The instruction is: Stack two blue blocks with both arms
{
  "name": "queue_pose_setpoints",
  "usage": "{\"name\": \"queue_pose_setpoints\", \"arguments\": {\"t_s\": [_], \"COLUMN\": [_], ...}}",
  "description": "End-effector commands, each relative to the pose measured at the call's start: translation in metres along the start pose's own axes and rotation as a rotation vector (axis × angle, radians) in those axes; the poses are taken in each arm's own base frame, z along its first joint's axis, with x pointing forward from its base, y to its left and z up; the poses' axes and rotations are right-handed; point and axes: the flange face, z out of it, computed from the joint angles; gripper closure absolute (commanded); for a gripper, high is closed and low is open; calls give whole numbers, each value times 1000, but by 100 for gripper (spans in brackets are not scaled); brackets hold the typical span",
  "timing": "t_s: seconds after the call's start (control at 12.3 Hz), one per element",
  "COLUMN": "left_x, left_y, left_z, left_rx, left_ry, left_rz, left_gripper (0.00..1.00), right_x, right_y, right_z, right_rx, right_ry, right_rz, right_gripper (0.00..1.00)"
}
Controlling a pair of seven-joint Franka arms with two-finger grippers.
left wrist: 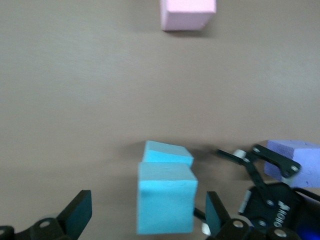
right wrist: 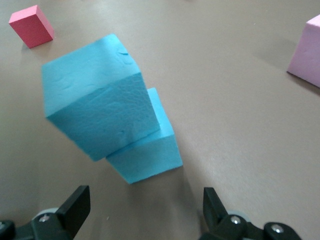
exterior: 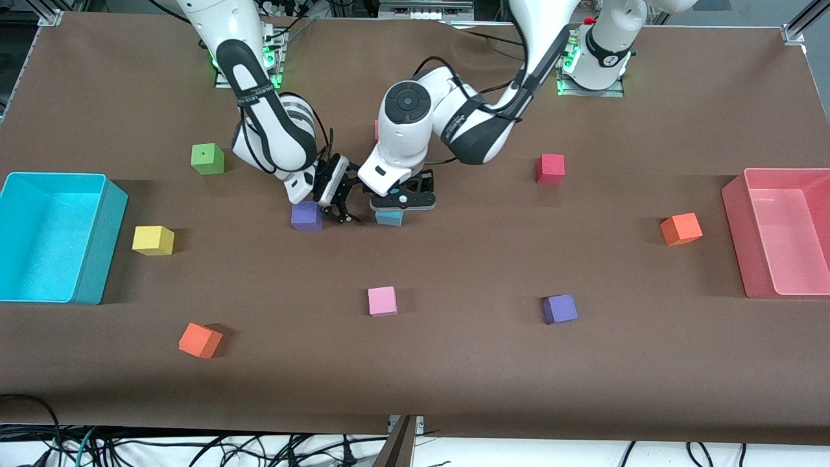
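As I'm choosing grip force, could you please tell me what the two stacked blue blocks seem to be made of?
The upper blue block and lower blue block both look like soft matte foam: faces are finely pebbled and dented, with no gloss. That is judged from looks alone.

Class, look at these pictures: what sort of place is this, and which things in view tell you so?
Probably a robotics lab test bench. Two white arms are bolted along a brown-covered table, coloured foam cubes such as the stacked blue blocks lie between a cyan bin and a pink bin, and loose cables trail below.
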Motion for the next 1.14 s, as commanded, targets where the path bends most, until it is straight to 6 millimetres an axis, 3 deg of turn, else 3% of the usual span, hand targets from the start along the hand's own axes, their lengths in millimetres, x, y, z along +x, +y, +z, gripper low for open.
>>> {"name": "queue_pose_setpoints", "arguments": {"t_s": [0.0,0.16,0.49,0.65,0.89,1.06], "left_x": [29,56,108,117,122,116], "left_y": [-45,-87,-218,-291,-384,-426], "left_z": [-42,-79,-168,-197,-234,-249], "left_rx": [32,47,44,52,103,135], "left_ry": [-58,-86,-131,-153,-140,-121], "left_rz": [-78,-134,-61,-4,42,56], "left_gripper": [0,0,0,0,0,0], "right_x": [0,4,29,39,50,56], "right_y": [-10,-20,-27,-28,-22,-11], "right_z": [-44,-66,-87,-93,-104,-119], "right_rx": [-31,-35,-20,58,168,277], "right_ry": [27,44,111,169,144,46], "right_rz": [25,178,446,602,742,790], "right_gripper": [0,0,0,0,0,0]}}
